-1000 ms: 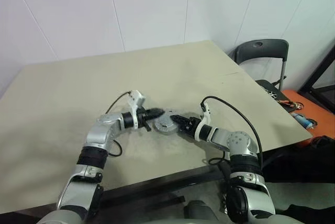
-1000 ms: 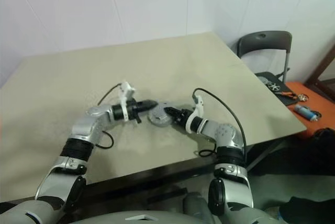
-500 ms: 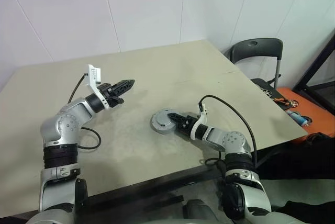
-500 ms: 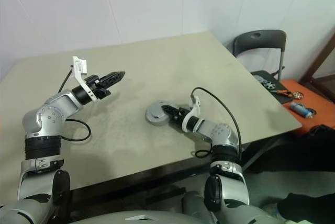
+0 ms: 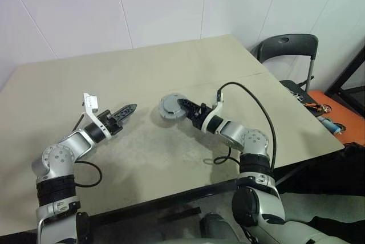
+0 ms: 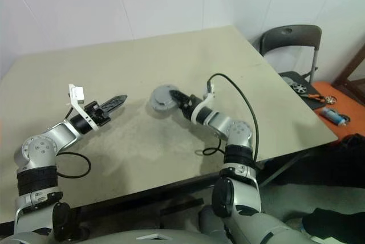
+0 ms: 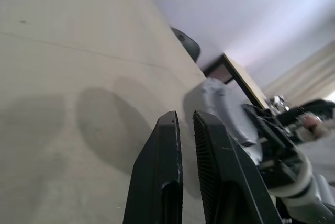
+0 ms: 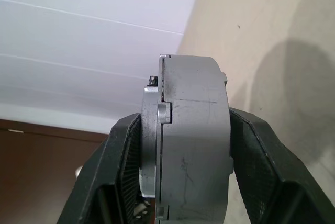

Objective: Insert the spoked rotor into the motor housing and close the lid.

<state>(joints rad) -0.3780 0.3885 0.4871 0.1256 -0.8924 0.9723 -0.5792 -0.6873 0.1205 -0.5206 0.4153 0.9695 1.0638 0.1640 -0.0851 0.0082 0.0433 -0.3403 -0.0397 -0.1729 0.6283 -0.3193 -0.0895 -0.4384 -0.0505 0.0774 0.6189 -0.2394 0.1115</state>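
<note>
Motor housing (image 5: pixel 171 107): a grey round assembly, being held off the bench surface near the middle of the bench; its shadow is lying on the top below and beside it. In the right wrist view it is standing edge-on, with a seam between two stacked grey parts; whether a lid is seated there cannot be told.

Right pincer (image 5: pixel 183 107): clamped on the motor housing, one black finger pressing each flat face, reaching in from the robot's right.

Left pincer (image 5: pixel 126 109): fingers lying together, holding nothing, hanging over bare bench well to the left of the housing and pointing toward it.

Bench (image 5: pixel 142 73): a beige top, mostly bare; wide free surface is lying behind the housing up to the far edge at the wall, and more to the left of the left pincer.

Near edge: running just in front of both arms' elbows.

Right edge: falling away beside a grey chair (image 5: pixel 285 50), well apart from the housing.

Chair seat: small tools are lying on it; beyond it sits an orange surface (image 5: pixel 331 116) carrying further small items.
</note>
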